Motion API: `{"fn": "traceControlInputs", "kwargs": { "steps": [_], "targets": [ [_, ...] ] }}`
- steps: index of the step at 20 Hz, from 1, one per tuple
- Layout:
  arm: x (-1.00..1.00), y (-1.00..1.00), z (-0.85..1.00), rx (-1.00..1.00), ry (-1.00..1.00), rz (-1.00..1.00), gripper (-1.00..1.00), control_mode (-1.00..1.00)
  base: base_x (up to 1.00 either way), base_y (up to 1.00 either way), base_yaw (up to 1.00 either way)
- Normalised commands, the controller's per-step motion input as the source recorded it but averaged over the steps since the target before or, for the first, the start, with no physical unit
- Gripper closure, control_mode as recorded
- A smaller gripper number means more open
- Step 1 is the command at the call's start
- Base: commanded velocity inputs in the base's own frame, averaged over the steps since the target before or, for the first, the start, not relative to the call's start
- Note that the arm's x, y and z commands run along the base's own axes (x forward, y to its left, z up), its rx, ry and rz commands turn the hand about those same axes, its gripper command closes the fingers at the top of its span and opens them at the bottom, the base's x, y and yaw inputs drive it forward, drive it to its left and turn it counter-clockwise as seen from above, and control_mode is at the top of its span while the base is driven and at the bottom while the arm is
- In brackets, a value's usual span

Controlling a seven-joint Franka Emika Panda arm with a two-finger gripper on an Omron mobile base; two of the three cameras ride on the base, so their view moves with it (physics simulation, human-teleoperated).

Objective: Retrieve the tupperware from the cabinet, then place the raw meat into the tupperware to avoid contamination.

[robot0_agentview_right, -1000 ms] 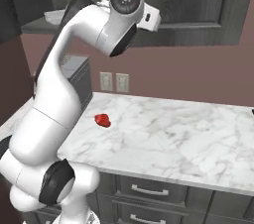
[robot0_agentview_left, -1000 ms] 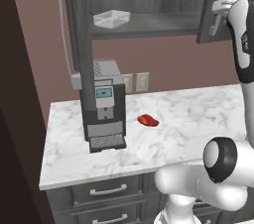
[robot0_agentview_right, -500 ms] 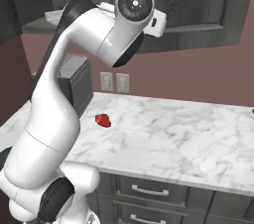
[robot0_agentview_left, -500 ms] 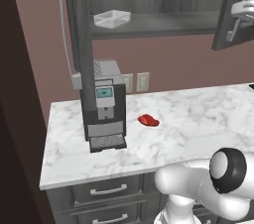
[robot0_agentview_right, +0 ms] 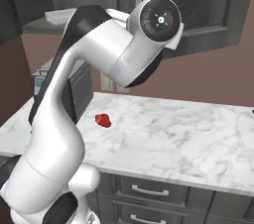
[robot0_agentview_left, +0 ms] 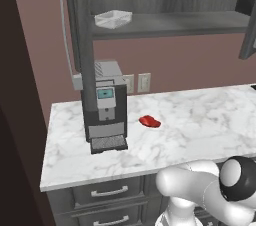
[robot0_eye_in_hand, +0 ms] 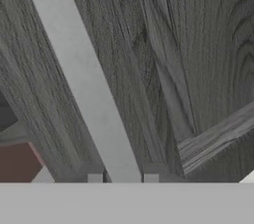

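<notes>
The tupperware lies on the shelf of the open cabinet, above the coffee machine; its edge also peeks out behind my arm. On the marble counter, the raw meat sits as a small red lump to the right of the machine. My gripper is up at the cabinet's right door. Its fingertips press on either side of the long silver bar handle.
A dark coffee machine stands at the counter's left, under the open left door. Wall outlets sit behind it. Grey drawers run below the counter. My arm blocks the left side and upper middle of the right base view.
The jaws have narrowed onto the bar handle. The right door's edge has shifted rightward in the left base view, and my hand has left that view.
</notes>
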Motion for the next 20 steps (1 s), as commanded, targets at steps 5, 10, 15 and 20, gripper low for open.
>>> {"fn": "traceControlInputs", "kwargs": {
  "steps": [5, 10, 15, 20],
  "targets": [
    [0.0, 0.0, 0.0, 0.0, 0.0, 0.0, 1.0, -1.0, 0.0, 0.0, 0.0],
    [-0.12, 0.0, 0.0, 0.0, 0.0, 0.0, -1.0, -1.0, 0.0, 0.0, 0.0],
    [-0.25, -0.02, 0.01, 0.0, 0.02, -0.03, -1.0, -1.0, 0.0, 0.0, 0.0],
    [-0.63, 0.03, 0.15, -0.06, 0.02, -0.09, -1.0, -1.0, 0.0, 0.0, 0.0]
  ]
}}
